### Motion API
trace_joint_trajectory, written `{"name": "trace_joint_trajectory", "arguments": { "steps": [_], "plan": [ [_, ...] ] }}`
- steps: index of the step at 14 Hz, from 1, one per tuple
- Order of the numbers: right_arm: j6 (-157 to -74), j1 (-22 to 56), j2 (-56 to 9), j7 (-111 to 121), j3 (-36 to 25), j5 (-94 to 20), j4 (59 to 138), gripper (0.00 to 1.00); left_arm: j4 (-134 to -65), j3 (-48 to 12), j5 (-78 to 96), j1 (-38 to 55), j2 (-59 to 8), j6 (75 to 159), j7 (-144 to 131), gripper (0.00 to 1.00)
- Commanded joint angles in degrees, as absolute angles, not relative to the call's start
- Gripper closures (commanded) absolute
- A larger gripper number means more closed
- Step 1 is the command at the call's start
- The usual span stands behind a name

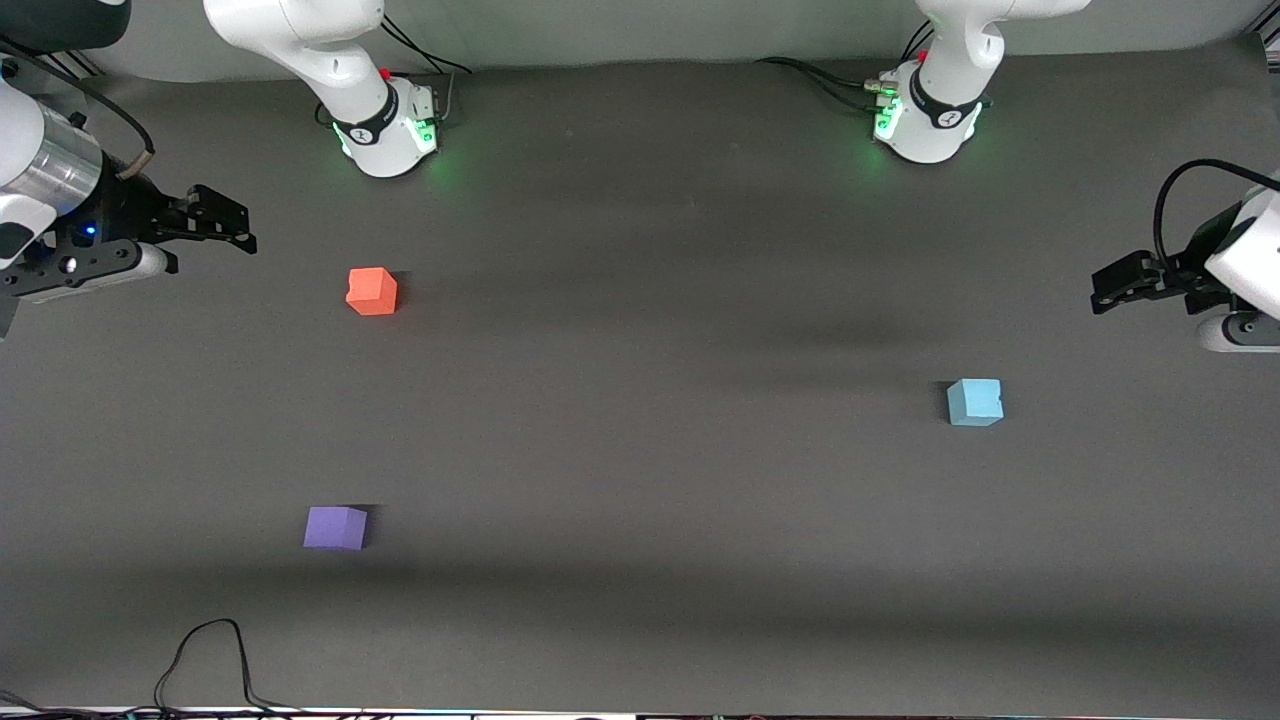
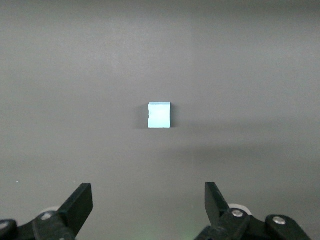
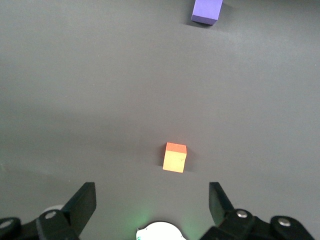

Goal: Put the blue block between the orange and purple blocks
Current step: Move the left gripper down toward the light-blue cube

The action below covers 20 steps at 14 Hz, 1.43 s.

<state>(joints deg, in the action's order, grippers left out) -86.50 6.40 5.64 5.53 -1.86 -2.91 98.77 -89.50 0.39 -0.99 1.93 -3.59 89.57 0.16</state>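
Front view: nothing's really started. The blue block (image 1: 975,402) sits alone on the tabletop (image 1: 640,480) toward the left arm's end, well apart from the orange block (image 1: 372,291) and the purple block (image 1: 335,527) at the right arm's end. Left wrist view: the left tool (image 2: 149,202) hangs wide open and empty over bare tabletop near the blue block. Right wrist view: the right tool (image 3: 152,202) is also wide open and empty, waiting near the orange one. Grab, carry and drop all remain, I'd say.
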Motion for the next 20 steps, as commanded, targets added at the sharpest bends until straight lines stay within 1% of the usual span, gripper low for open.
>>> {"name": "trace_joint_trajectory", "arguments": {
  "steps": [1,6,9,15,16,18,20],
  "plan": [
    [-86.5,7.0,4.3,4.0,-1.9,-3.0,97.2,0.0,-89.0,1.1,-0.5,3.0,-3.1,88.2,-0.1,0.0],
    [-86.5,8.3,3.8,3.9,-1.8,-1.4,97.6,0.0,-89.8,1.1,-0.4,3.0,-3.0,88.4,0.2,0.0],
    [-86.5,8.3,3.8,3.9,-1.8,-1.4,97.5,0.0,-90.5,1.1,-0.3,3.0,-3.2,90.7,0.2,0.0],
    [-86.5,8.4,3.7,3.8,-1.8,-1.4,97.5,0.0,-91.0,1.1,-0.4,2.7,-7.1,95.2,0.3,0.0],
    [-86.5,8.4,3.7,3.8,-1.8,-1.4,97.5,0.0,-93.0,1.1,-0.4,2.5,-6.9,96.7,0.6,0.0],
    [-86.5,8.3,3.7,3.8,-1.8,-1.4,97.5,0.0,-99.6,1.2,-0.5,2.3,-5.1,102.5,1.9,0.0],
    [-86.5,8.3,3.9,3.8,-1.8,-1.6,97.5,0.0,-105.3,1.3,-1.0,2.3,-5.1,108.1,2.2,0.0]
  ]
}}
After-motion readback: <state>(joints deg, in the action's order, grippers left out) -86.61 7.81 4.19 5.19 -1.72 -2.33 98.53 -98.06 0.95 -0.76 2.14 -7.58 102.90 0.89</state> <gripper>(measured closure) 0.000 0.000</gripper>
